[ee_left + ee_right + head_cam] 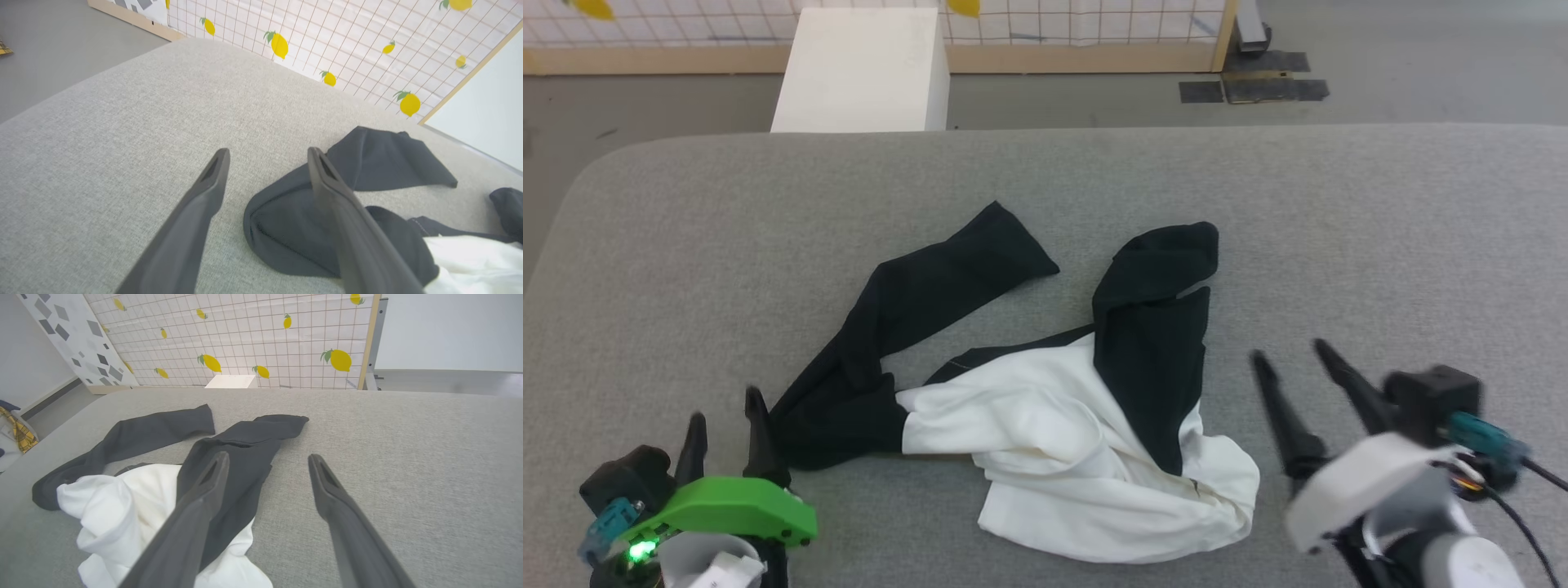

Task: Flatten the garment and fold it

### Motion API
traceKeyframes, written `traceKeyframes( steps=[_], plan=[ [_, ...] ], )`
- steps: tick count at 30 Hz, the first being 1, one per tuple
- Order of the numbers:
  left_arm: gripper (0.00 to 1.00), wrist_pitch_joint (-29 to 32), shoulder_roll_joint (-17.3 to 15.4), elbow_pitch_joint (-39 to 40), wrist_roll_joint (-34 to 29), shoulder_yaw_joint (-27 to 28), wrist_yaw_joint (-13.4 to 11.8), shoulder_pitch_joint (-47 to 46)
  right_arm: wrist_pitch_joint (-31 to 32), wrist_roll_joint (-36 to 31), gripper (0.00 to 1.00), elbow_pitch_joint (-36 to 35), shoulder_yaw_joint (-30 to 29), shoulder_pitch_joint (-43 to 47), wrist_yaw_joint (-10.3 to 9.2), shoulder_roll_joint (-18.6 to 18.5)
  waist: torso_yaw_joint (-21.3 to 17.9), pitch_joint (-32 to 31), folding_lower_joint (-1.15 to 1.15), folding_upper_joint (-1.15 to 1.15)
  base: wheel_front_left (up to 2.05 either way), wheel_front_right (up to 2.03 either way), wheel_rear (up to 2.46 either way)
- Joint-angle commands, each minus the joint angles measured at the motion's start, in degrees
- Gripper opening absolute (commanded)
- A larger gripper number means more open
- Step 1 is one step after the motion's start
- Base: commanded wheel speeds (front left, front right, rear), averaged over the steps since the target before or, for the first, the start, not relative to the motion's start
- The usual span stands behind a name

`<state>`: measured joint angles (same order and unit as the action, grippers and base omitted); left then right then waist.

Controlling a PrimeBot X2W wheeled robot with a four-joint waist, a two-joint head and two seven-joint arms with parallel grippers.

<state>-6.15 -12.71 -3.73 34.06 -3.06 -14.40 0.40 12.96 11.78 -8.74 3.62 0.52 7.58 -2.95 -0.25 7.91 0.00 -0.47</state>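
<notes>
The garment (pixel 1054 425) lies crumpled on the grey cushioned surface (pixel 686 269), its white body bunched at the front and two black sleeves stretched toward the back. My left gripper (pixel 725 408) stands open at the lower left, its fingers just beside the folded end of the left black sleeve (pixel 294 228). Nothing sits between them. My right gripper (pixel 1290 351) stands open at the lower right, apart from the cloth, with bare grey surface between its fingers. In the right wrist view the garment (pixel 135 486) lies to the left of the right gripper (pixel 267 457).
A white box (pixel 866 69) stands on the floor beyond the surface's far edge. A lemon-print grid screen (pixel 253 335) closes off the back. Dark tape patches (pixel 1258 86) mark the floor at the far right.
</notes>
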Motion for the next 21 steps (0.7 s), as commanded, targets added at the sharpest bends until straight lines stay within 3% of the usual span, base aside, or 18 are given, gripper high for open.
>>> traceKeyframes(
  steps=[1,4,10,16,21],
  plan=[
    [1.0,-3.4,0.73,0.03,-0.82,0.0,0.95,-1.59,0.51,-0.74,1.0,-0.13,2.03,-1.86,-0.09,0.07,1.12,0.88,0.0,0.45,0.0,0.0,0.0],
    [1.0,-7.78,1.61,-0.13,-3.18,0.04,2.54,-3.56,1.95,-0.66,1.0,1.2,7.09,-5.44,-0.09,0.07,1.94,1.8,0.0,0.45,0.0,0.0,0.0],
    [1.0,-8.81,4.56,2.59,-9.42,2.15,5.51,-7.14,10.62,2.7,1.0,8.13,12.24,-12.99,-0.09,0.07,4.07,4.02,0.0,0.45,0.0,0.0,0.0],
    [1.0,-8.84,7.8,3.49,-14.2,3.61,8.77,-8.1,19.51,2.73,1.0,15.07,12.59,-19.48,-0.09,0.07,6.72,6.2,0.0,0.45,0.0,0.0,0.0],
    [1.0,-8.84,9.14,2.54,-15.79,4.58,10.97,-8.58,22.52,2.06,1.0,19.61,12.21,-23.79,-0.09,0.07,8.21,7.48,0.0,0.45,0.0,0.0,0.0]
  ],
)
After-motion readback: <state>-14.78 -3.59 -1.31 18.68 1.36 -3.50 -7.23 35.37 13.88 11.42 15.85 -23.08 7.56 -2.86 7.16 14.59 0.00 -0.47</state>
